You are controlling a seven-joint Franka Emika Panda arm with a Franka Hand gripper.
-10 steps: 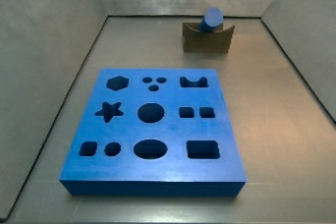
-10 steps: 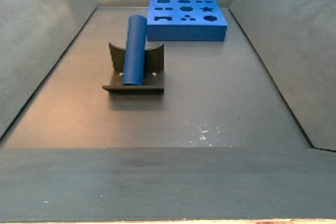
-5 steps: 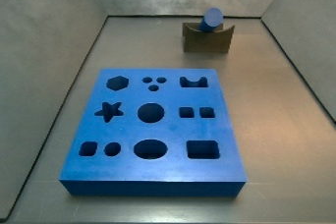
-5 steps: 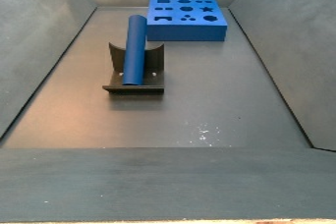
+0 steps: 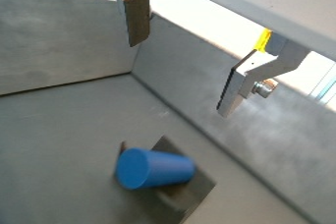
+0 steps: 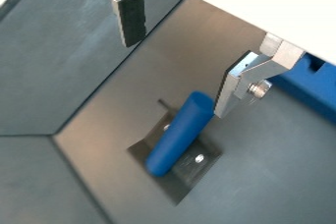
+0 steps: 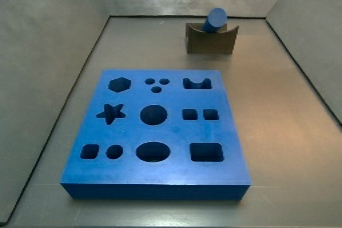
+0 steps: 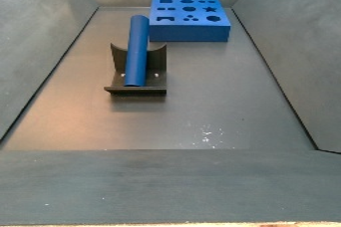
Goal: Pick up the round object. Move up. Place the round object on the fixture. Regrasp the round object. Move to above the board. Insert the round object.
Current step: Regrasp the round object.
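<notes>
Two fingers [image 6: 129, 17] spread wide: we see our gripper [image 6: 184, 56] empty, well above the peg [image 6: 178, 134] lying on the fixture [image 8: 135, 76], apart from the board [image 7: 156, 127].

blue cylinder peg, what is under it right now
The blue cylinder peg lies in the V-notch of the small dark brown fixture block. The notch surface beneath it is covered. The open gripper hangs above, holding nothing.

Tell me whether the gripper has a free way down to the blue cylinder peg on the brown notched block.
Probably yes: the gripper hangs open above the blue cylinder peg, which lies bare in the brown notched block, nothing between them.
</notes>
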